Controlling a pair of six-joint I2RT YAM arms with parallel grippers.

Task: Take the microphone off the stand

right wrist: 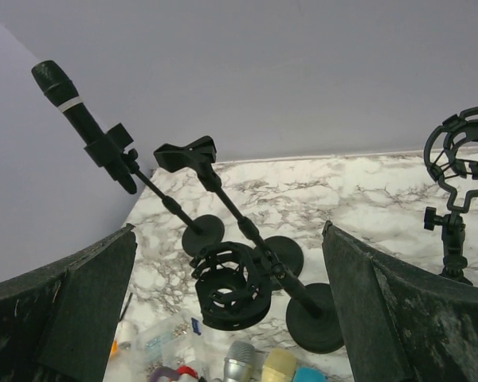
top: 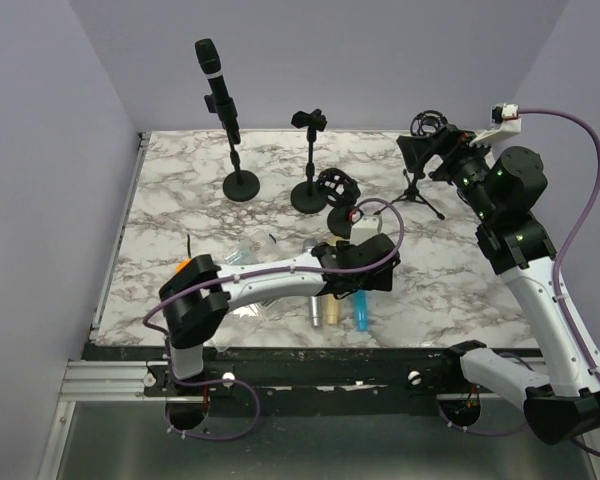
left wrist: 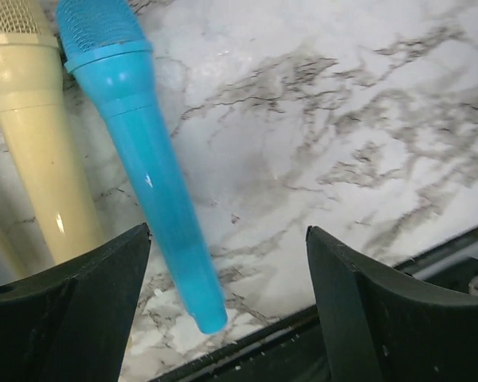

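Observation:
A black microphone sits tilted in the clip of a round-base stand at the back left. It also shows in the right wrist view. My right gripper is open and empty, held high at the back right, far from that microphone; in its own view the jaws stand wide apart. My left gripper is open and empty low over the table's front. In its view a blue microphone lies between the jaws, untouched, with a cream microphone beside it.
A stand with an empty clip, a stand with a shock mount and a tripod with a shock mount stand at the back. A silver microphone and a clear plastic box lie near the front.

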